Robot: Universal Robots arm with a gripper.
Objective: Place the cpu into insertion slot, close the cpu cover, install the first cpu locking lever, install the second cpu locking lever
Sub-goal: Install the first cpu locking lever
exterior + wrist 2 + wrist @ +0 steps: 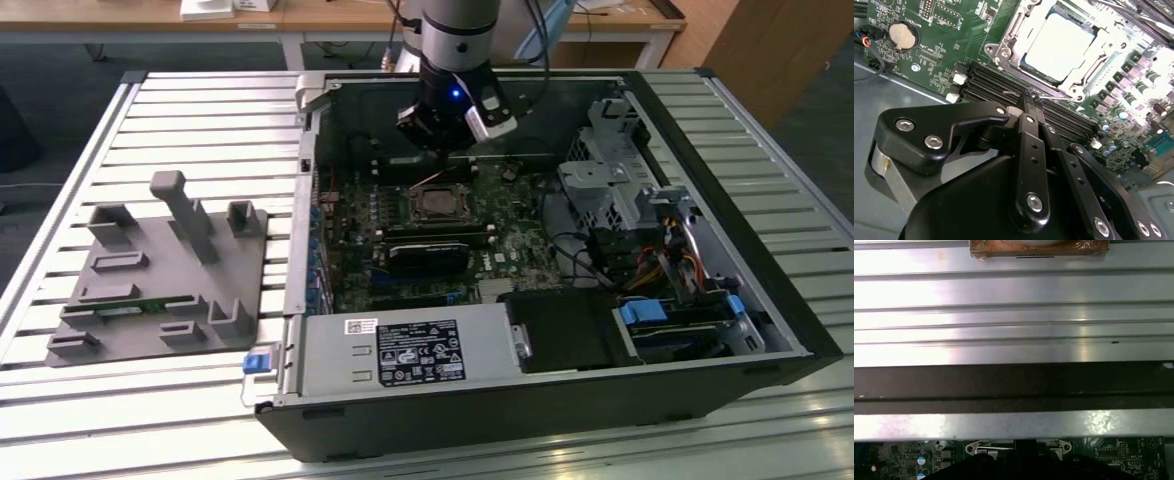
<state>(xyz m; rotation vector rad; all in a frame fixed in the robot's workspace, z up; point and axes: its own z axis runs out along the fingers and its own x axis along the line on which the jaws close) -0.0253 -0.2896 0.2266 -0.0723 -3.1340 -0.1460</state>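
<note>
We've got the computer case [754, 260] on the table [200, 100], fixture plate [134, 300] on the exterior view's left of it, cpu [1061, 45] in the insertion slot [416, 205], gripper [1029, 100] just beside that

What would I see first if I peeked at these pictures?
The shiny silver-grey square cpu glows bright inside the thin silver-grey metal cpu cover on the green circuit board. The black gripper hovers close beside it. The big black open computer case sits on a slatted metal table.

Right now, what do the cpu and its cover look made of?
The cpu: probably a metal lid, smooth matte silver, glaring evenly under the light. The cpu cover: likely stamped sheet metal, bare silver-grey, thin with glinting edges.
</note>
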